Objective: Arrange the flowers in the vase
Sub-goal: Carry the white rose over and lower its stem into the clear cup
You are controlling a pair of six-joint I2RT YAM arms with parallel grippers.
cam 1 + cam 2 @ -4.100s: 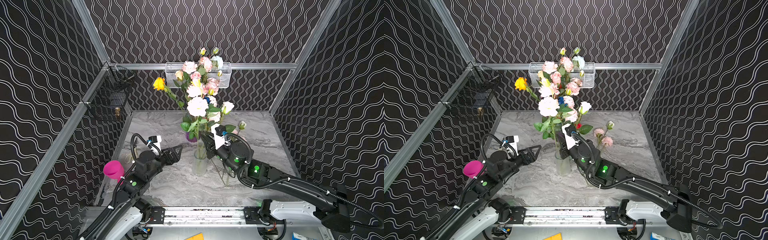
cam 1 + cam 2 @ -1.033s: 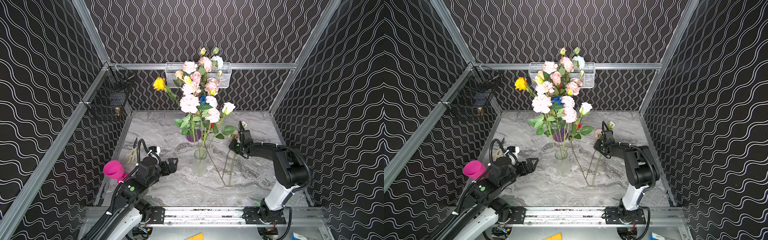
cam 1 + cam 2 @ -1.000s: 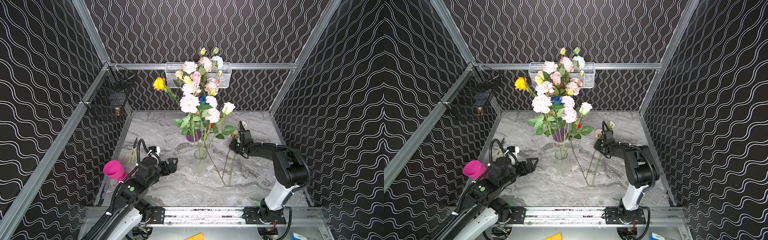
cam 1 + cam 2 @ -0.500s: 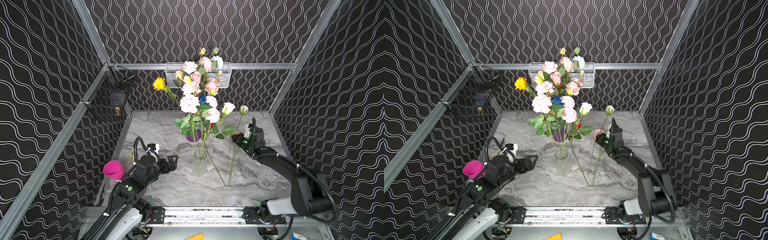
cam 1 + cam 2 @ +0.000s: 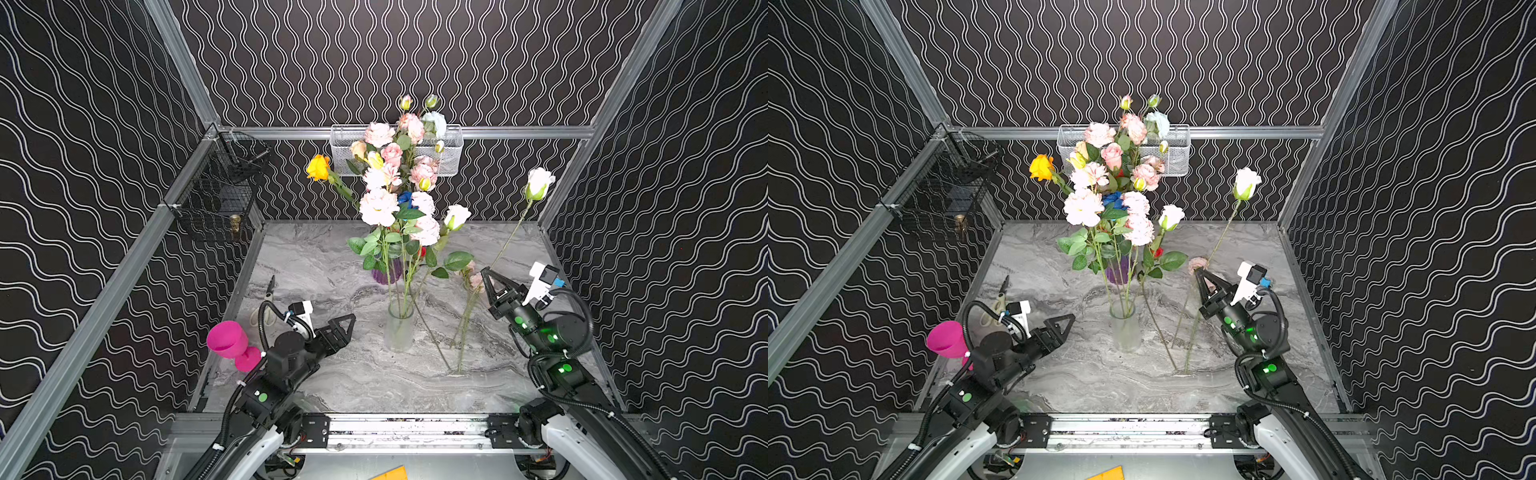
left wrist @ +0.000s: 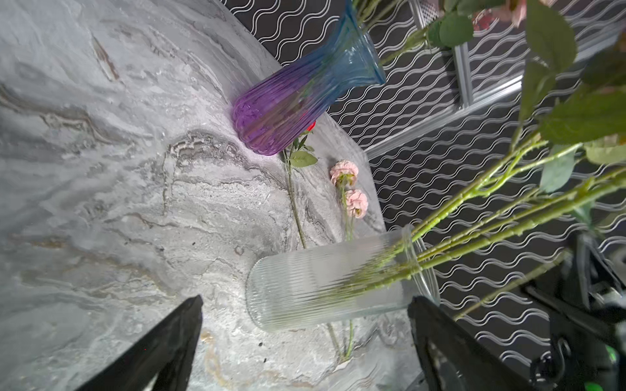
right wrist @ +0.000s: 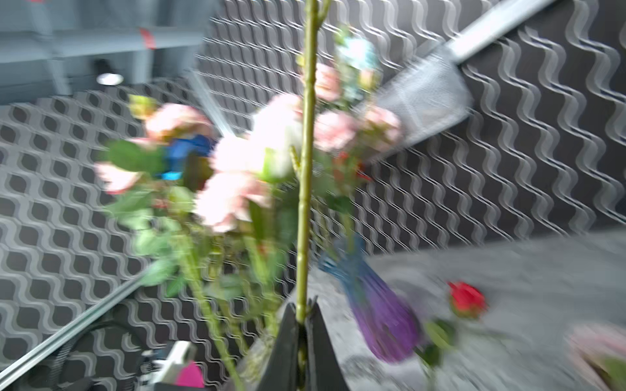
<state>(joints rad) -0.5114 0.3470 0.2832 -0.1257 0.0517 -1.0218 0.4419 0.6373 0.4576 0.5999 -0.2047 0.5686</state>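
Right hand (image 5: 484,272): clamped on the stem of a white rose (image 5: 515,226), with the head well above the hand. Left hand (image 5: 348,323): jaws wide, empty, with the clear vase (image 5: 399,330) just beyond its fingertips.

Both top views look down from the front over the whole grey marbled surface (image 5: 316,257). The wrist views sit low and close; both catch the purple-and-blue ribbed glass vase (image 6: 294,98).
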